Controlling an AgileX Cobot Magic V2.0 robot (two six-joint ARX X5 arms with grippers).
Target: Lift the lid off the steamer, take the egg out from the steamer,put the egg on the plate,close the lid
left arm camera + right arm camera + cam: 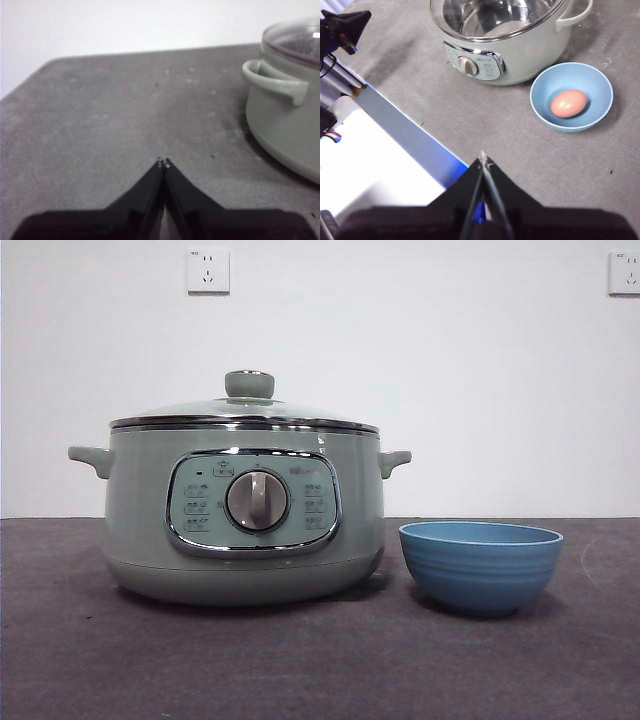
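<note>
Since the brown egg lies in the small blue ridged bowl beside the sage-green steamer, whose clear glass lid sits on, the task looks finished; both grippers, left and right, hang pinched together, empty, needing only to wait.
</note>
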